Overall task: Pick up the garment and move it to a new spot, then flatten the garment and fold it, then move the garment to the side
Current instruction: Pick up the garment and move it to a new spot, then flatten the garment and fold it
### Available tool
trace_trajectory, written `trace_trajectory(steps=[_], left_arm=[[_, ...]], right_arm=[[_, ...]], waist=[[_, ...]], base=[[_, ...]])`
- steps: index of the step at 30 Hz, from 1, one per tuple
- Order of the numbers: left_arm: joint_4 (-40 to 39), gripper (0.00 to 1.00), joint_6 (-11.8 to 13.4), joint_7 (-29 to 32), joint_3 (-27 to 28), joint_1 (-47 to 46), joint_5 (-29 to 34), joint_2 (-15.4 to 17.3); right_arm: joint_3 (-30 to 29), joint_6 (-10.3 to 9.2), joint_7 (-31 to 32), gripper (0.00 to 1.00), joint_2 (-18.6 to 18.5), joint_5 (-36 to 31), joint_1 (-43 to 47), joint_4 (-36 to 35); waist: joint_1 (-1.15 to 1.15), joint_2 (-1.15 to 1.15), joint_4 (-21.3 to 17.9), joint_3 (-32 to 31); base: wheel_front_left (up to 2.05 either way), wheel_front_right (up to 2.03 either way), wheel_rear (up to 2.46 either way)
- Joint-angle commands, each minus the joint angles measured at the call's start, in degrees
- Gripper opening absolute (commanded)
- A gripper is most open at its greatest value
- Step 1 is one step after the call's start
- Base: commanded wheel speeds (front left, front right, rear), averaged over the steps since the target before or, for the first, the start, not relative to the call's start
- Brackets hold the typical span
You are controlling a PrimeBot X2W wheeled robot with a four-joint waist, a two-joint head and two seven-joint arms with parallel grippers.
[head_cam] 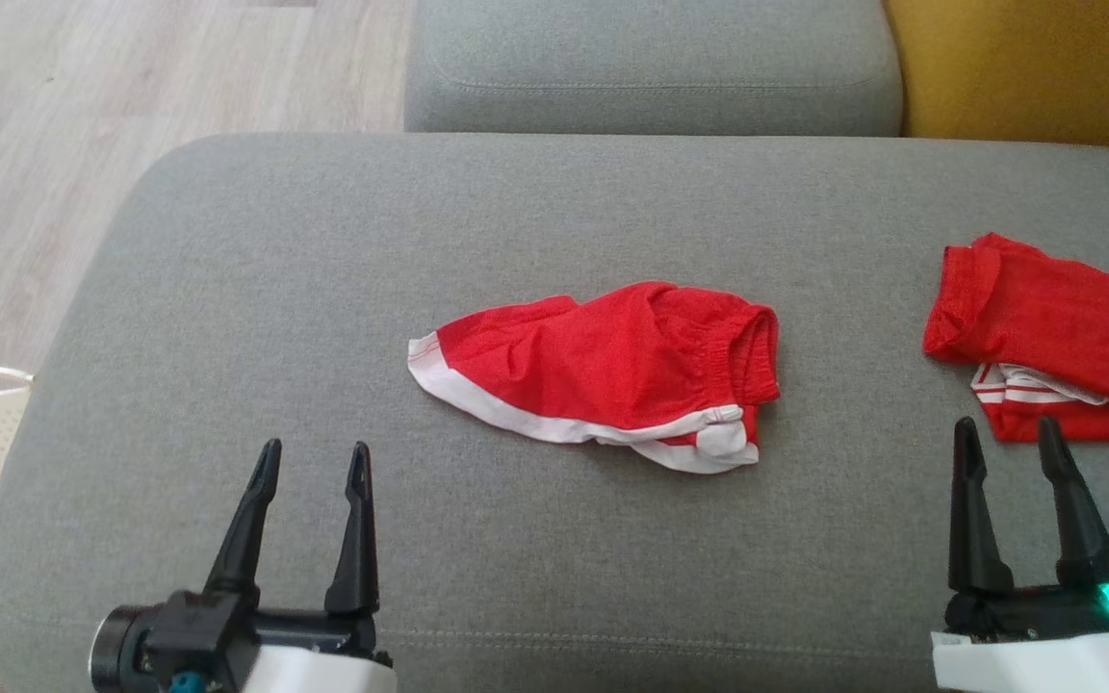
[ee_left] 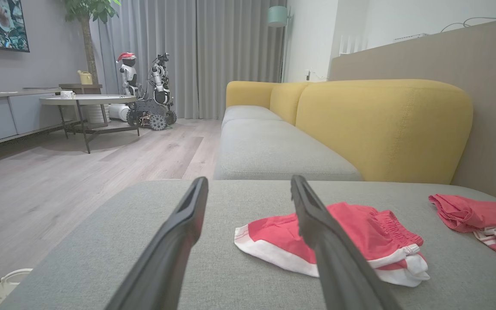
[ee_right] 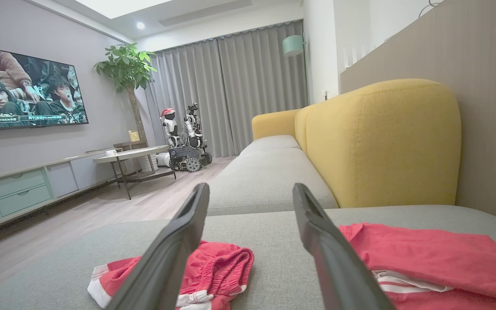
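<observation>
Red shorts (head_cam: 612, 371) laid crumpled at centre on grey cushion (head_cam: 323, 289), left gripper (head_cam: 315, 448) held wide open at lower left, right gripper (head_cam: 1006, 425) likewise at lower right, nothing gripped, television caption (ee_right: 13, 117) unreadable

Head camera looks steeply down, at close range, on the grey cushion (head_cam: 227, 289). Both wrist cameras sit low over its near edge, facing level along the sofa (ee_left: 274, 146) toward the curtains (ee_left: 196, 56) at 12 o'clock. All three views share the red shorts (head_cam: 603, 371); the second red garment (head_cam: 1065, 327) lies at 3 o'clock.
</observation>
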Motion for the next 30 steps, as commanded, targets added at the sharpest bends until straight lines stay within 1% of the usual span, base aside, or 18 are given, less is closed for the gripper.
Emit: trace_trajectory(steps=[1, 7, 12, 24, 28, 30], left_arm=[[-2.32, 1.00, -0.44, -0.69, 2.52, -1.74, 0.87, -0.79], [-2.13, 1.00, -2.01, -0.69, 3.71, -1.31, 2.54, -2.43], [-2.01, 1.00, -2.94, -0.70, 4.66, -1.28, 2.08, -3.39], [-1.30, 1.00, -4.57, -0.70, 5.34, -1.17, 3.76, -4.42], [-0.22, 1.00, -5.83, -0.70, 4.83, -1.86, 3.98, -4.52], [0.83, 1.00, -7.02, -0.70, 3.85, -2.97, 4.20, -4.55]], right_arm=[[1.32, 0.35, -0.23, 1.00, -0.19, -0.24, -1.02, -2.15], [1.56, 0.35, -0.23, 1.00, -0.19, -0.44, -1.21, -2.11], [1.03, 0.35, -0.23, 1.00, -0.19, -0.86, -1.24, -2.19], [0.78, 0.35, -0.23, 1.00, -0.19, -1.26, -1.15, -2.08], [0.59, 0.35, -0.23, 1.00, -0.19, -1.49, -1.76, -2.24], [0.62, 0.35, -0.23, 1.00, -0.19, -1.82, -2.23, -2.48]], waist=[[0.01, 0.00, -0.15, -0.01], [0.01, 0.00, -0.81, 0.04], [0.01, 0.00, -0.96, 0.10], [0.01, 0.00, -0.93, 0.43], [0.01, 0.00, -1.40, 1.39], [0.01, 0.00, -1.76, 2.36]], base=[[0.00, 0.00, 0.00], [0.00, 0.00, 0.00], [0.00, 0.00, 0.00], [0.00, 0.00, 0.00], [0.00, 0.00, 0.00], [0.00, 0.00, 0.00]])
